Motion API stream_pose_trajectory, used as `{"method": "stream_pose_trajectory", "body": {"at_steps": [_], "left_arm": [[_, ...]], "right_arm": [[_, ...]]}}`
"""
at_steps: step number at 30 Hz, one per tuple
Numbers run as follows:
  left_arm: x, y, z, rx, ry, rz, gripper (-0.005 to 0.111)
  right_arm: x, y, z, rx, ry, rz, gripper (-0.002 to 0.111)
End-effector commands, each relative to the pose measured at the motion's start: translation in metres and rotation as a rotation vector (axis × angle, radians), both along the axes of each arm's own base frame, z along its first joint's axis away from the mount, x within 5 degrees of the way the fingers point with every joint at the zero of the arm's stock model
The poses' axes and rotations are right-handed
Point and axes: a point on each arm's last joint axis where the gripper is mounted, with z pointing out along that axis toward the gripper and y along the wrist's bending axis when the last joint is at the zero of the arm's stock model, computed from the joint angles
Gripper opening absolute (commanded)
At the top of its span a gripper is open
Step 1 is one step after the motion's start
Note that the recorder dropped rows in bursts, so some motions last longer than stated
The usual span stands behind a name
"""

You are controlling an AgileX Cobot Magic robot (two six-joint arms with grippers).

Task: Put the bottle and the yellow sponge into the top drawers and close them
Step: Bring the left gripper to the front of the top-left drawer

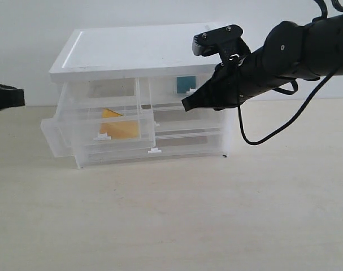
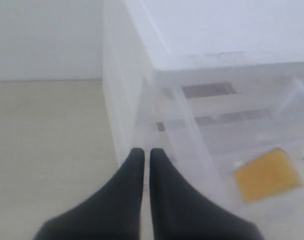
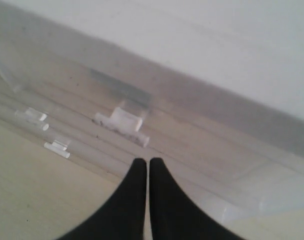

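Left of the cabinet (image 1: 137, 53), our left gripper (image 1: 21, 97), pinched shut and empty, lies nearest the left top drawer (image 1: 75, 127), which juts out forward with the yellow sponge (image 1: 119, 125) inside. Our right gripper (image 1: 185, 105), also shut, is at the cabinet's right top drawer (image 1: 165, 84), which holds the bottle (image 1: 186, 84).

This is looking like a robot lab bench: a plain pale tabletop (image 1: 216, 226) is stretching out below the right pincer (image 1: 188, 104), a blank white wall (image 1: 24, 34) is standing behind it, a loose black cable (image 1: 239, 127) is hanging just beside it, and a white plastic cabinet (image 1: 143, 51) is sitting at its tips.
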Motion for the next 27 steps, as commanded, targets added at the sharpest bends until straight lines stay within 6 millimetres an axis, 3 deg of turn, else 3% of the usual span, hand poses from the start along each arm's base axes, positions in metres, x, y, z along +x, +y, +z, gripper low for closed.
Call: {"method": "stream_pose_trajectory", "body": {"at_steps": [1, 4, 7, 13, 17, 21, 27], "left_arm": [[-0.045, -0.014, -0.024, -0.109, 0.076, -0.097, 0.004], [-0.06, -0.028, -0.039, -0.133, 0.119, -0.188, 0.004], [-0.058, -0.045, -0.044, -0.194, 0.161, -0.297, 0.004], [-0.01, -0.069, -0.076, -0.295, 0.218, -0.336, 0.004], [0.018, -0.074, -0.091, -0.275, 0.234, -0.306, 0.004], [0.027, -0.075, -0.088, -0.245, 0.213, -0.302, 0.004], [0.05, -0.071, -0.066, -0.14, 0.144, -0.225, 0.004]], "right_arm": [[0.001, 0.0, 0.001, -0.003, -0.015, 0.001, 0.0], [0.002, 0.0, 0.002, -0.001, -0.021, -0.001, 0.0], [0.002, 0.0, 0.002, -0.001, -0.021, -0.001, 0.0], [0.002, 0.0, 0.002, 0.002, -0.023, -0.004, 0.0], [0.002, 0.0, 0.002, 0.0, -0.02, -0.001, 0.0], [0.002, 0.0, 0.002, 0.001, -0.028, -0.002, 0.0], [0.002, 0.0, 0.002, 0.001, -0.03, -0.003, 0.0]]}}
